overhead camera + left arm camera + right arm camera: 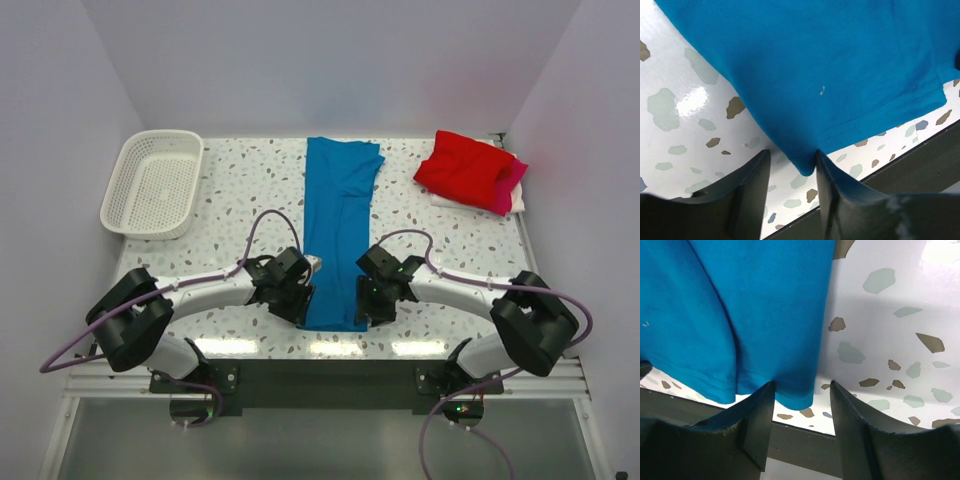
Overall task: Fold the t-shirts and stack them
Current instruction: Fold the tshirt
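Observation:
The bright blue t-shirt [338,220] lies folded into a long narrow strip down the middle of the table, its hem at the near edge. My left gripper [302,306] is at the strip's near left corner. In the left wrist view that gripper [791,155] is open, and the blue corner [805,162] pokes between the fingers, touching the right one. My right gripper [370,304] is at the near right corner. It stands open [801,385] around the blue hem corner [795,390], which touches its left finger. A folded red t-shirt [462,167] rests on a magenta-pink one [512,180] at the back right.
A white mesh basket [152,184] stands at the back left. The table's dark front rail [800,440] runs just on the near side of both grippers' fingertips. Something white [516,201] shows under the red and pink pile.

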You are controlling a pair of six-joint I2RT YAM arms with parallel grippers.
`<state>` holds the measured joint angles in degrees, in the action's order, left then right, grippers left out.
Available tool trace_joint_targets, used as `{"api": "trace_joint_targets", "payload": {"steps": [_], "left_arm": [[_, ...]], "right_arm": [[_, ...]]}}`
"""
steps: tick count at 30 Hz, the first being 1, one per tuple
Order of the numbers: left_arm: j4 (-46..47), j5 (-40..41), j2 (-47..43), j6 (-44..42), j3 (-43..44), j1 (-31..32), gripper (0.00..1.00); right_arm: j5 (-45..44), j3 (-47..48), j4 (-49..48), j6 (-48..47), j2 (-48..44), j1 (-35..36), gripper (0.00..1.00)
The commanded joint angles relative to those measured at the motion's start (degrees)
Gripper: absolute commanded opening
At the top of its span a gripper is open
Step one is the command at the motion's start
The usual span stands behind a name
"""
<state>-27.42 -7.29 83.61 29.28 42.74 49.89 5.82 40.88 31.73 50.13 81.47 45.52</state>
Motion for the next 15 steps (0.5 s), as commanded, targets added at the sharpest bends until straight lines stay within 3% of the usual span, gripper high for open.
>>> {"api": "trace_joint_targets", "payload": {"steps": [1, 11, 15], "left_arm": [[2.2, -2.2, 0.3, -1.0, -1.2, -0.2, 0.45], [3.0, -4.4, 0.4, -1.2, -2.9, -0.2, 0.22], [2.3, -4.5, 0.1, -1.1, -2.6, -0.2, 0.12]], "right_arm": [[1.6, 0.6, -1.8, 0.8, 1.3, 0.6, 0.49], [2.7, 1.0, -1.9, 0.3, 3.3, 1.2, 0.32], [3.4, 1.6, -1.4, -0.5, 3.3, 1.3, 0.20]]}}
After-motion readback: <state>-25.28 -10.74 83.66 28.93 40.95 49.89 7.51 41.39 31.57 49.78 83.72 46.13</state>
